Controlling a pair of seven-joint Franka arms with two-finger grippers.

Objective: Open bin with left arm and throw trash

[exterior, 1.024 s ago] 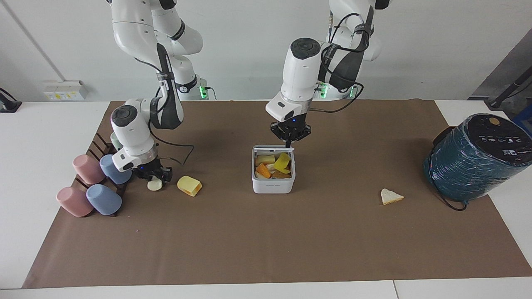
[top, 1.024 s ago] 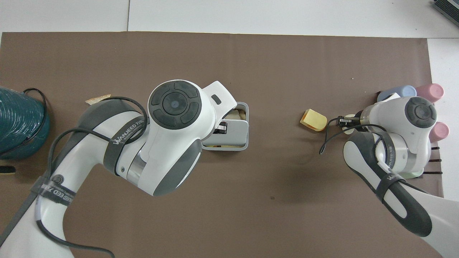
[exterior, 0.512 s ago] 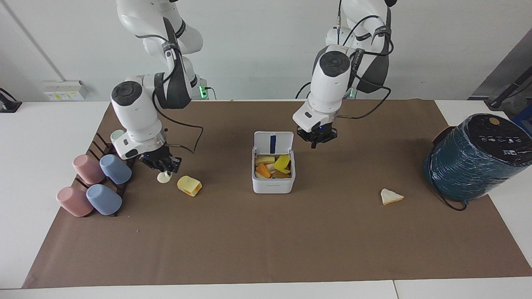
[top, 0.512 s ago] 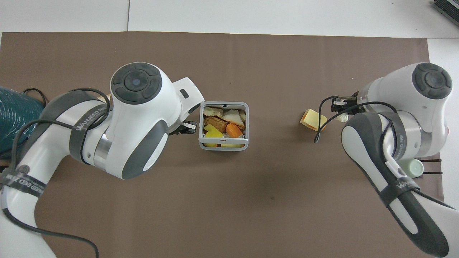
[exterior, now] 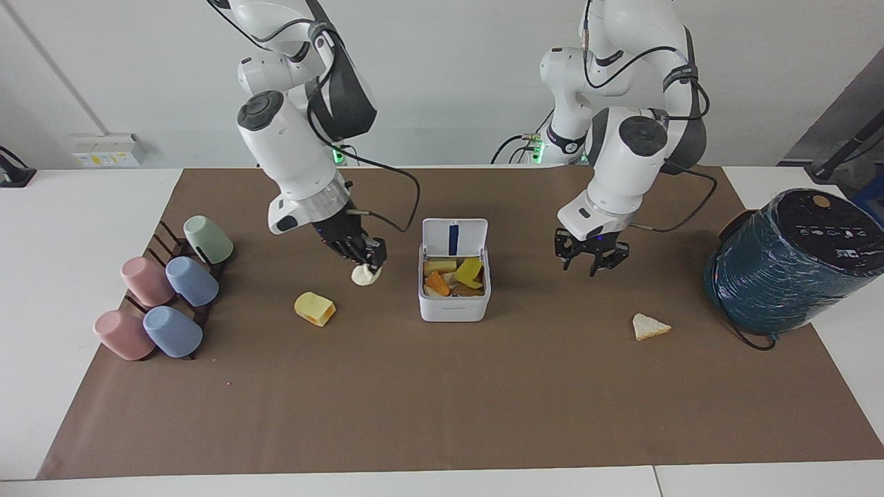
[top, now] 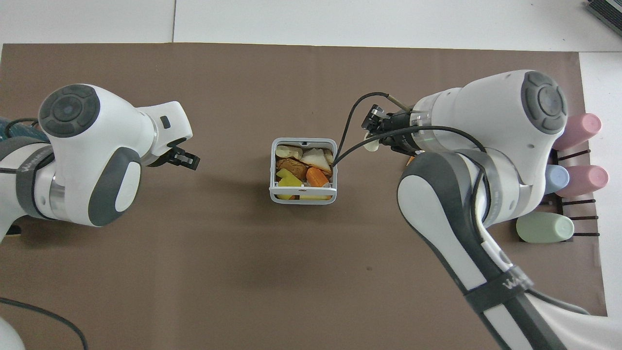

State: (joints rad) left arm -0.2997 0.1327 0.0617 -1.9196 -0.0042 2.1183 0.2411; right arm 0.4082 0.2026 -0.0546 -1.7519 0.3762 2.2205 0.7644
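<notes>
Scrap, pale cream flat oval (exterior: 364, 275), pinched in my right gripper (exterior: 364, 268), airborne just beside small white lid-up bin (exterior: 454, 307) mid-worktop, toward right arm's end. Left gripper (exterior: 590, 259) spread, moving toward the wedge.

— What does the overhead view lose?
— The right arm (top: 466, 194) covers the yellow piece (exterior: 315, 308), and the left arm (top: 87, 160) covers the wedge (exterior: 649, 326).
— And the teal cylinder (exterior: 794, 266)?
— Cut off at the overhead view's edge. In the facing view, both arms run off the top.
</notes>
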